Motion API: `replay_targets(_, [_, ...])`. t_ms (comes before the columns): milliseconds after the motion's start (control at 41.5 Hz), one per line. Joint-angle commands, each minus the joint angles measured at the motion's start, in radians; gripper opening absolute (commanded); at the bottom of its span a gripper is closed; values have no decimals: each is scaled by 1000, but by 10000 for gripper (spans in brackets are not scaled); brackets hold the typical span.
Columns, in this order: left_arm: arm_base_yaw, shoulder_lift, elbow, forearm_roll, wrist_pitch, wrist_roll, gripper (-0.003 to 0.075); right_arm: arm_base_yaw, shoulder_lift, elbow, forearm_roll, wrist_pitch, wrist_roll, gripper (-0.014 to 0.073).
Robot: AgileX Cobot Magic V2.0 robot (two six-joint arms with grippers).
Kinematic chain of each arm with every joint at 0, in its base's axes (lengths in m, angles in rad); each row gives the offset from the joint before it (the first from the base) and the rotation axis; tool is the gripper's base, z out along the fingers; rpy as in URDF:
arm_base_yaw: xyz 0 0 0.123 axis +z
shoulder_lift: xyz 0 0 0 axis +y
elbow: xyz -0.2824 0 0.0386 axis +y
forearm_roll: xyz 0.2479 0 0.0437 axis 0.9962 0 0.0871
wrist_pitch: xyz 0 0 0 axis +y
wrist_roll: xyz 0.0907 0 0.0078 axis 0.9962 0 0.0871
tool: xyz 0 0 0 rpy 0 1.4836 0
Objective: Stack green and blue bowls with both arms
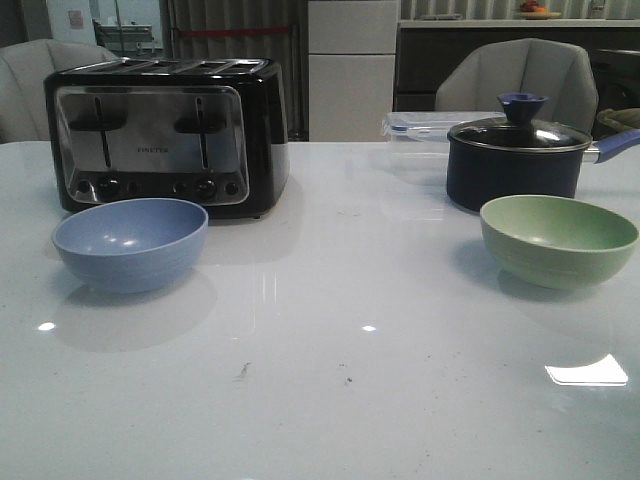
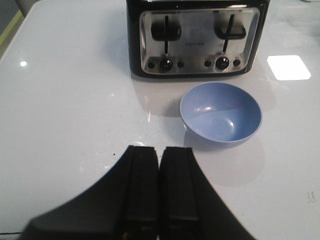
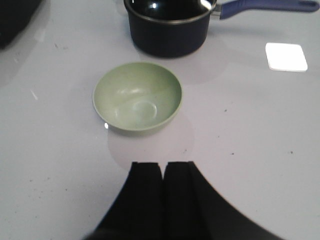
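The periwinkle blue bowl [image 1: 130, 243] stands upright and empty on the left of the white table, just in front of the toaster. The pale green bowl [image 1: 558, 239] stands upright and empty on the right, in front of the dark pot. Neither arm shows in the front view. In the left wrist view my left gripper [image 2: 159, 149] is shut and empty, hanging short of the blue bowl [image 2: 221, 114] and apart from it. In the right wrist view my right gripper [image 3: 163, 164] is shut and empty, a little short of the green bowl [image 3: 137, 96].
A black and chrome toaster [image 1: 165, 133] stands behind the blue bowl. A dark navy pot [image 1: 518, 155] with a glass lid and blue handle stands behind the green bowl, a clear plastic box [image 1: 420, 130] beyond it. Chairs stand past the table's far edge.
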Motion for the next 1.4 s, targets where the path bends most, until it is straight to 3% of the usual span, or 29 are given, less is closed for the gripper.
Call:
replay_targets(0, [2,41,-27,-5,-62,-7,105,-2,68,-36,-5,-62,-2,95])
replay_targets(72, [2,61,-27,-5,-64,-7,176,-2,123,-37,-4,-69,-2,218])
replay_targets(193, [2,90,-27,-5,-64,-7,379,-2,229,-38,-2,-122,-2,486])
replay_targets(289, [2,107,-27,-5,-68,-7,428,-2,320,-57,-2,-157,-2,554])
replay_targets(723, [2,144,-27,-5,-68,-7,422,-18,772,-385,0,-138,-2,551])
replay_targets(1061, [2,144,-27,-5,-68,-7,422,-68,1017,-582,0,-109,-2,547])
replay_targets(1182, [2,144,-27,-5,-68,-7,422,-68,1068,-616,1,-103,-2,458])
replay_targets(1375, [2,144,-27,-5,-68,-7,422,-68,1094,-631,26,-83,-2,218])
